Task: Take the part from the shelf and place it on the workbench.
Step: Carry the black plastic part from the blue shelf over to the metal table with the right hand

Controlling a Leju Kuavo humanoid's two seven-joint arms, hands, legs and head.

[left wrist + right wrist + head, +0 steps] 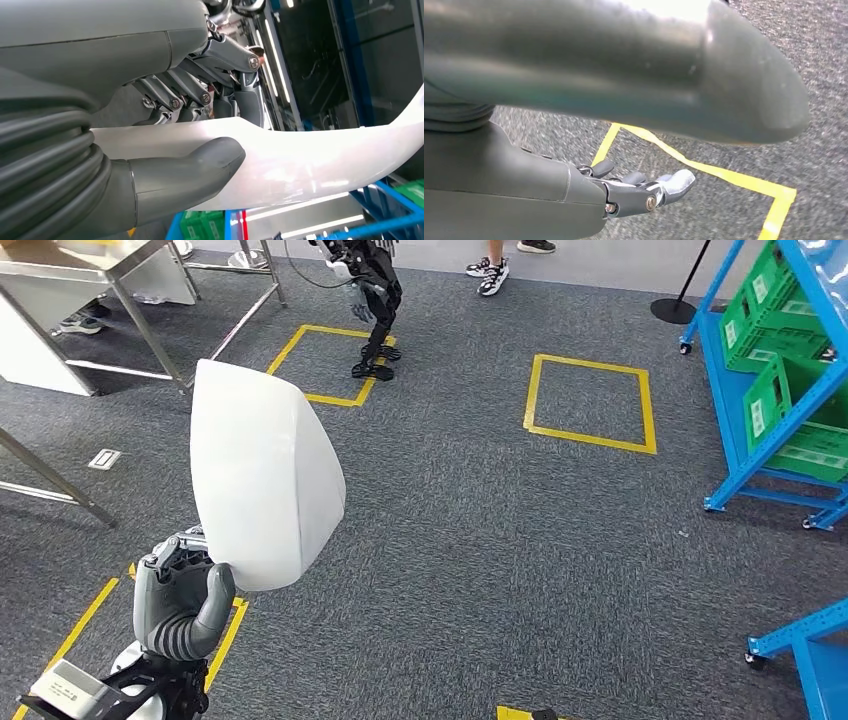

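**Part held in left robot hand, over the floor**

Part (pixel 262 475): a large white, smooth, curved panel, standing roughly upright at left centre of the head view. Its lower edge sits in the left robot hand (pixel 178 602), which shows at the lower left of that frame. In the left wrist view the thick grey thumb (pixel 200 170) presses one face of the part (pixel 310 160) and the darker fingers (pixel 235 95) lie against the other face, so the hand is clamped on it. The part touches no surface other than the hand.

Right robot hand (pixel 644 192): holds nothing; its fingers are extended and apart, over grey carpet (pixel 724 200) and a yellow tape line (pixel 744 182).

Surroundings, head view: grey carpet floor (pixel 500 540) with yellow taped squares (pixel 590 405) in the upper middle. A blue shelf (pixel 770 430) with green crates (pixel 790 400) stands at the right edge. A metal-framed table (pixel 90 280) is in the upper left corner. Another robot's dark legs (pixel 375 310) stand at the top centre on a taped square, and a person's shoes (pixel 492 275) are just to the right of it.
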